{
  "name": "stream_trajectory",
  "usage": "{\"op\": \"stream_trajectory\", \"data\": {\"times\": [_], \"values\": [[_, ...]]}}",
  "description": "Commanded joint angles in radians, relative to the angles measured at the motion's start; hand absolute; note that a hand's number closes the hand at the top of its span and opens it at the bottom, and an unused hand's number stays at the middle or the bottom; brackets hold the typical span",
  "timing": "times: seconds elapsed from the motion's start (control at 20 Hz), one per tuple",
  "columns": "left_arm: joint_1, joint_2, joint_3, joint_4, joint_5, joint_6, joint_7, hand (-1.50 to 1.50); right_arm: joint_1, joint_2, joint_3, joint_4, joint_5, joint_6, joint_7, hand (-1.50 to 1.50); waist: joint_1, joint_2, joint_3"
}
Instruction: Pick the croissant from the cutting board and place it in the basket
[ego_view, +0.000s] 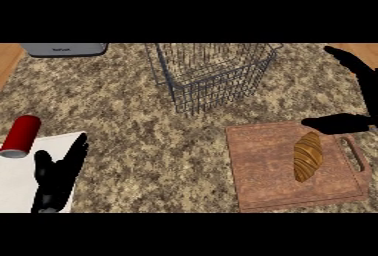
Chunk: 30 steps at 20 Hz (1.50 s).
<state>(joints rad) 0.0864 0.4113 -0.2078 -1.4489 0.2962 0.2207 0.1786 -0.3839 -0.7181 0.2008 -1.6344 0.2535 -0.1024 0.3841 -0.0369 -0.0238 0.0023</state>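
Note:
A golden-brown croissant (308, 156) lies lengthwise on the right half of a reddish wooden cutting board (266, 170) at the lower right. A grey wire basket (210, 72) stands at the top centre, apart from the board. My right hand (360, 95) comes in at the right edge, open, its thumb stretched left just above the croissant's far tip and its fingers spread upward; it does not hold anything. My left hand (57, 175) rests open at the lower left, fingers pointing up.
A red can (21, 136) lies at the left edge partly on a white sheet (18, 180) under my left hand. A grey appliance (65, 48) sits at the top left. The speckled stone counter (148, 140) spreads between the basket and the board.

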Motion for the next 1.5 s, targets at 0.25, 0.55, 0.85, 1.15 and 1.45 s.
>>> {"op": "stream_trajectory", "data": {"times": [0.25,0.55,0.85,1.15,1.45], "values": [[0.079,-0.019,-0.018,0.055,-0.007,-0.007,0.001,0.00,-0.098,-0.357,-0.118,-0.166,-0.253,0.490,0.316,-1.50,-0.006,0.009,-0.008],[0.071,0.011,0.005,-0.012,0.030,-0.032,0.072,0.00,-0.098,-0.461,-0.158,-0.196,-0.511,0.716,0.489,-1.50,0.016,0.014,-0.005],[0.056,-0.032,-0.004,0.068,-0.006,-0.043,0.003,0.00,-0.065,-0.516,-0.210,-0.223,-0.628,0.756,0.562,-1.50,0.027,0.022,-0.005],[0.044,-0.040,0.013,0.085,-0.012,-0.051,0.014,0.00,0.063,-0.502,-0.296,-0.307,-0.645,0.710,0.517,-1.50,0.014,0.020,-0.003],[0.007,-0.050,0.027,0.107,-0.020,-0.061,0.020,0.00,0.141,-0.361,-0.241,-0.343,-0.474,0.613,0.479,-1.50,0.029,0.025,-0.002]]}}
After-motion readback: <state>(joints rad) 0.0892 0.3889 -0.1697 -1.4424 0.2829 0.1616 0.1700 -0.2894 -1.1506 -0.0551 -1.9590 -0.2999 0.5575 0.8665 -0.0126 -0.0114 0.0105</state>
